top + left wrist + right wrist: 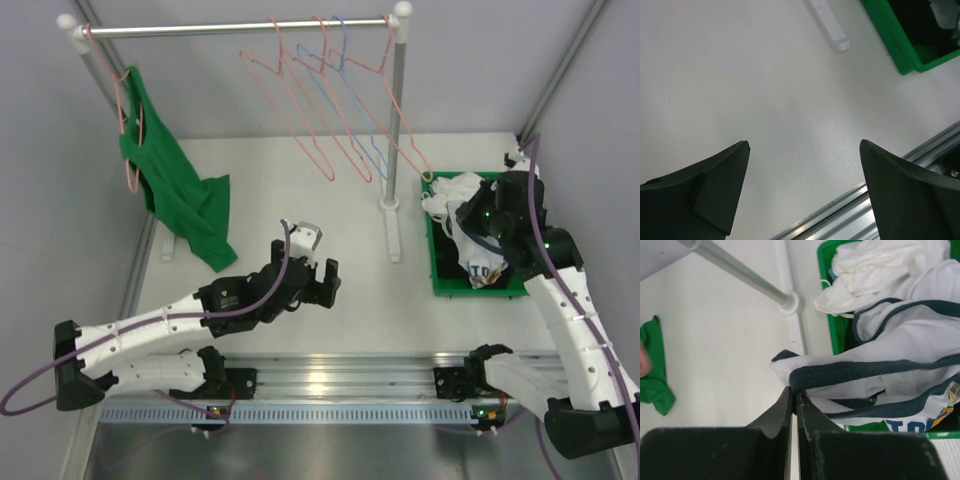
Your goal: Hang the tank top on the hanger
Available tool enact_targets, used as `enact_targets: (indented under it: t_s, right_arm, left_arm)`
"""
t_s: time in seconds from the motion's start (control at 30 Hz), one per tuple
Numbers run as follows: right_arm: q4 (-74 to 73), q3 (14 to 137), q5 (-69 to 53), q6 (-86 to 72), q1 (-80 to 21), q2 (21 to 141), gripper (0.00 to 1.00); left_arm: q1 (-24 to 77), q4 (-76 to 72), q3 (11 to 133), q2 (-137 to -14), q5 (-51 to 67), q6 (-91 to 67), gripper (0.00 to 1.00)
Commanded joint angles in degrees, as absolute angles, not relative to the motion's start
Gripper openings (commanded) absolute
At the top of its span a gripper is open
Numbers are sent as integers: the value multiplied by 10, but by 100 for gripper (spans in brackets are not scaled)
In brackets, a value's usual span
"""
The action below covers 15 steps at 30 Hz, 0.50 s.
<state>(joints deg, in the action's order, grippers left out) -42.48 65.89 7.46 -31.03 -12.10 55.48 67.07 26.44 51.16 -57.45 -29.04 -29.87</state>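
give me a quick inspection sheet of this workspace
Surface: white table, white rack foot standing on it.
Job's things: white tank top with navy trim held up by right pincer, lower part still in green plastic bin; salmon-pink wire hangers on metal rail.
Clutter: plain green tank top hanging at left; light blue wire hanger; other white cloth in bin.
Grippers: left pincer open, empty; right pincer shut on the navy trim.
Cables: purple cables along both arms.
Surroundings: grey walls.
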Motion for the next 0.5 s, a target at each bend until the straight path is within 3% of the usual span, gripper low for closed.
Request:
enact_targets:
  t_s: [0.0,0.47]
  right_arm:
    - [-460,743,63,-299,-173,548,0]
    - [-474,774,-38,-320,-277,523,0]
  left_arm:
    - [671,161,548,-581,-278,-270,97]
    - [624,-157,579,-711,-175,-214,98]
